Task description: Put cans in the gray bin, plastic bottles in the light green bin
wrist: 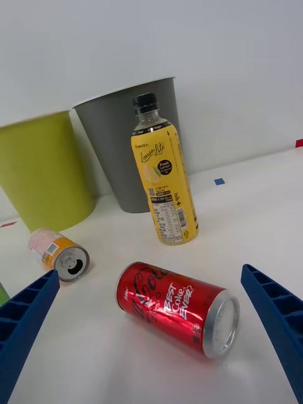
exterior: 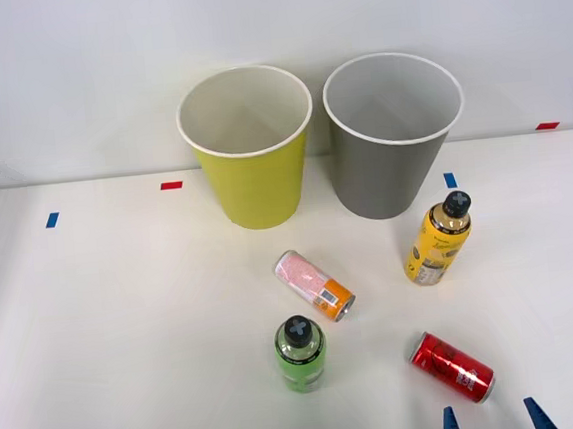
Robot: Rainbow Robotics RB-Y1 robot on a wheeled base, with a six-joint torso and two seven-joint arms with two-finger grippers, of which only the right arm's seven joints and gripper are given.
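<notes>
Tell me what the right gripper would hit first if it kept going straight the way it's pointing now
Most likely the yellow bottle, standing upright between the open right gripper fingers' line of travel. Behind it stands the gray bin; exact depth is hard to judge.

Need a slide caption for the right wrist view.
Open fingers flank a lying red can; yellow bottle upright.
</notes>
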